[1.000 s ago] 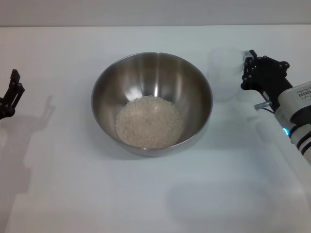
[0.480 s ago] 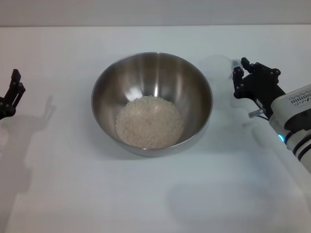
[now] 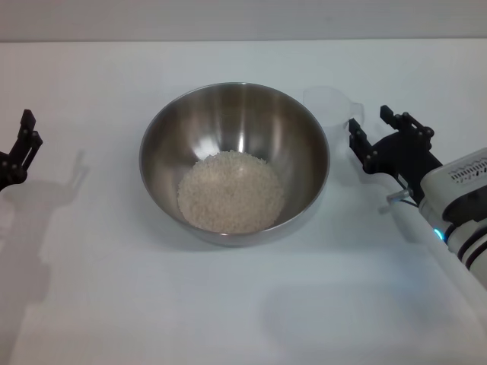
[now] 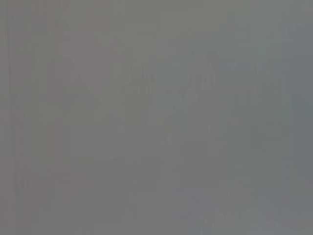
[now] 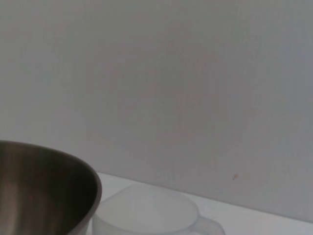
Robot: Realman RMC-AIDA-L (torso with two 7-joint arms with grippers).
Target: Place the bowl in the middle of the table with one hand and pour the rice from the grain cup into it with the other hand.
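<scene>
Right hand (image 3: 371, 135), fingers spread, drawn back from the emptied grain cup (image 3: 332, 111) now standing beside the bowl (image 3: 234, 161) holding the rice (image 3: 230, 191) mid-table (image 3: 114, 304) (left hand (image 3: 17, 150) parked at the edge, grip indiscernible)

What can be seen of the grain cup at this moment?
The grain cup is a small, translucent, clear plastic cup with a pouring lip and a side handle. It stands upright on the table, just behind and to the right of the bowl, close to its rim; whether they touch cannot be told. It looks empty, with the rice lying in the bowl. The right gripper is open beside it and holds nothing.
</scene>
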